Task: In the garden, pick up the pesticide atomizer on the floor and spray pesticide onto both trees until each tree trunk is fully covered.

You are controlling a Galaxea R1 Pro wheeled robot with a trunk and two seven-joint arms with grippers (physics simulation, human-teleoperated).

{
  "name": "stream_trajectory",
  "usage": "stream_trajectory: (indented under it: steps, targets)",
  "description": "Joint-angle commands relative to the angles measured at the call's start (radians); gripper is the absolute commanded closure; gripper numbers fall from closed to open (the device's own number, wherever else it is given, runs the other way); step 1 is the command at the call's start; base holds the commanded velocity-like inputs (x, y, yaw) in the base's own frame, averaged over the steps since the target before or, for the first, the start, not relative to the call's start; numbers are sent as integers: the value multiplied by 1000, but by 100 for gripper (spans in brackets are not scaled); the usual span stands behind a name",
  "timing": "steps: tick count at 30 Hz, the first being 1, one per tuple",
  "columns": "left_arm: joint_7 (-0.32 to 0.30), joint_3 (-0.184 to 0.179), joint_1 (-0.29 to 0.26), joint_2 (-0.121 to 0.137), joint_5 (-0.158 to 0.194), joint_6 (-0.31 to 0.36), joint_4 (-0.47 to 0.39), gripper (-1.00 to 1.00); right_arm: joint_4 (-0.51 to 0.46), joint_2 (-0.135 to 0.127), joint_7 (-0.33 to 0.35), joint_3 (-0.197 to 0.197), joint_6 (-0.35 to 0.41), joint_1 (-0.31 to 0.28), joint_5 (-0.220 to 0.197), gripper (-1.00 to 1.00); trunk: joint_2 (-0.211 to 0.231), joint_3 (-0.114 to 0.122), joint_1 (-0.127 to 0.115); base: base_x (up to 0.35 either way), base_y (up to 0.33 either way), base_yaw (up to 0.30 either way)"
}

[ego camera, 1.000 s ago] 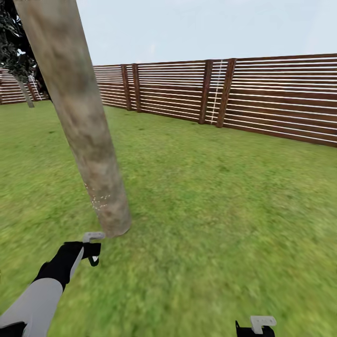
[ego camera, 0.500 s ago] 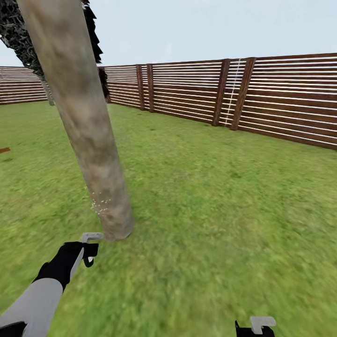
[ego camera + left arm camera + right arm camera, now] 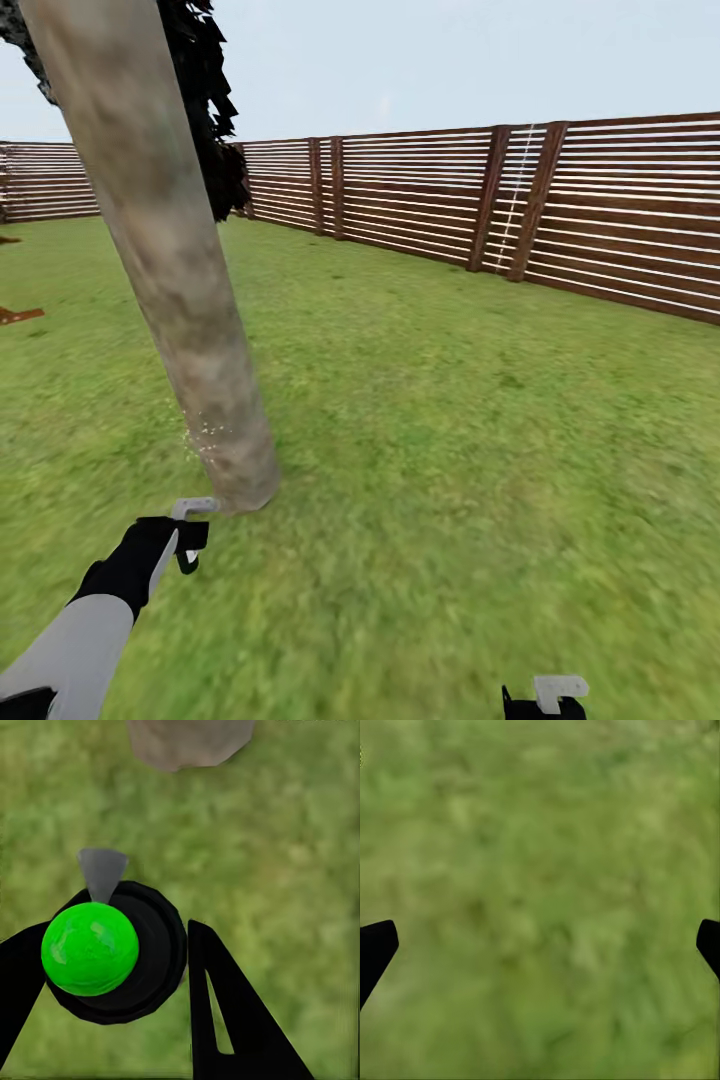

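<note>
A thick mottled grey-brown tree trunk [image 3: 170,260] rises from the grass at the left of the head view. Whitish pesticide specks [image 3: 205,435] dot the bark low down. My left gripper [image 3: 185,535] hangs just before the trunk's base, shut on the pesticide atomizer [image 3: 194,507], whose pale grey head points at the trunk. In the left wrist view the atomizer [image 3: 94,949] shows as a bright green dome in a black ring between the black fingers [image 3: 217,1005], with the trunk base [image 3: 187,739] beyond. My right gripper [image 3: 545,698] sits low at the right, open [image 3: 540,945] over bare grass.
A brown slatted fence [image 3: 500,200] closes the lawn at the back and right. Dark foliage [image 3: 210,120] shows behind the trunk. A small brown thing [image 3: 20,315] lies on the grass at the far left. Open lawn [image 3: 480,450] spreads to the right.
The whole picture has shifted right, so the camera has turned left: the fence posts slid right and dark foliage came out from behind the trunk. Both arms keep their places in the view.
</note>
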Motion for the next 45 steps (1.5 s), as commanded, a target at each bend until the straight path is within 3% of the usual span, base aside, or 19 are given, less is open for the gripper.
stream_trajectory:
  steps: [1,13,20,22,25,27,30,39,45]
  targets:
    - [-10,6,-1,-1,-11,5,-2,100,2,0,-5,-6,-4,-1,11,-100,0,-1,0,170,-252,275]
    - [-17,7,-1,-3,-9,12,-2,100,2,-4,-2,-7,-4,-1,11,-100,0,-1,0,92,-263,33]
    - [-18,7,-1,-2,-8,12,-2,100,2,-5,-5,-7,-4,-1,10,-100,0,-1,0,1,-273,250]
    - [-19,4,-6,-1,-8,49,-2,100,1,-6,-7,-8,-4,-1,9,-100,0,-1,0,70,-167,181]
    - [-21,-3,-17,2,-11,173,-8,100,2,-8,-6,-8,-4,-1,10,-100,0,-1,0,148,-96,37]
    - [-21,-5,-24,-2,-12,193,-11,100,2,-8,-3,-7,-3,-1,10,-100,0,-1,0,241,-115,4]
    - [-19,-5,-44,-3,-13,200,-4,100,2,-8,0,-7,-2,-1,11,-100,0,-1,0,272,-125,1]
    - [-13,2,-30,14,-14,198,-2,100,2,-8,-4,-8,-2,-1,11,-100,0,-6,0,291,-50,140]
    - [-15,-4,-28,0,-11,192,0,100,2,-8,-4,-9,-2,0,11,-100,0,-12,0,33,220,224]
